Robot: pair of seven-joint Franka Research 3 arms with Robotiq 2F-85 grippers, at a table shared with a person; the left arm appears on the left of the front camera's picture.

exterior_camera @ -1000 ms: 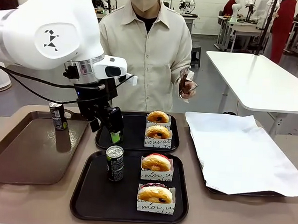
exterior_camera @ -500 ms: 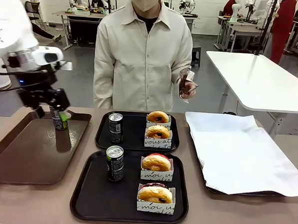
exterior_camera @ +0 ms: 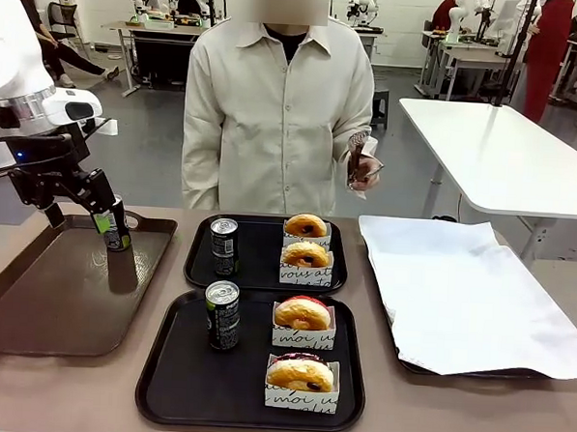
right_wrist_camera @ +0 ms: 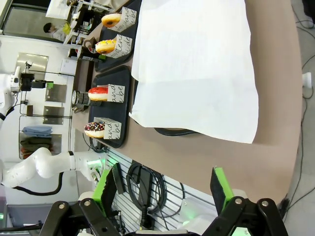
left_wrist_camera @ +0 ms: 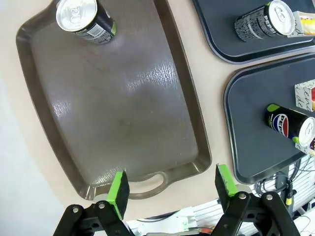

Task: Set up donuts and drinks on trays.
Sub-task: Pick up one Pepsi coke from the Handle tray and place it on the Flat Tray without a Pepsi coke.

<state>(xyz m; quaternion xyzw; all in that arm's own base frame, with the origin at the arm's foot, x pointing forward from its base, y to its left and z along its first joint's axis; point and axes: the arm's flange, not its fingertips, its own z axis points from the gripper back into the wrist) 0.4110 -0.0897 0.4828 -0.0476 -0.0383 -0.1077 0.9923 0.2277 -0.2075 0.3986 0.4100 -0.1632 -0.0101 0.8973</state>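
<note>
Left end effector (left_wrist_camera: 170, 189): its two green pads stood wide apart with nothing between them. In the front view it (exterior_camera: 103, 211) hung over the far part of the brown tray (exterior_camera: 43, 290), close to a can.
Right end effector (right_wrist_camera: 165, 189): its green pads were wide apart too, and it held nothing. It sat off to the side, past the edge of the tabletop (right_wrist_camera: 275, 113).
Far black tray (exterior_camera: 261, 277): it held one upright can (exterior_camera: 224, 246) on its left part and two donuts in white boxes, one (exterior_camera: 306, 226) behind the other (exterior_camera: 306, 257).
Near black tray (exterior_camera: 183, 385): it held one upright can (exterior_camera: 222, 314) on its left part, a red-iced donut (exterior_camera: 303, 315) in a box, and a chocolate donut (exterior_camera: 301, 374) in a box nearest the robot.
Spare can (exterior_camera: 116, 228): it stood on the far end of the brown tray, just beside the left end effector. I could not tell if they touched.
Paper tray (exterior_camera: 468, 293): a tray covered with white paper lay to the right of the black trays.
Person: stood at the far side of the tabletop in a light shirt. One hand (exterior_camera: 362, 170) was held up by the chest with a small dark thing in it.
</note>
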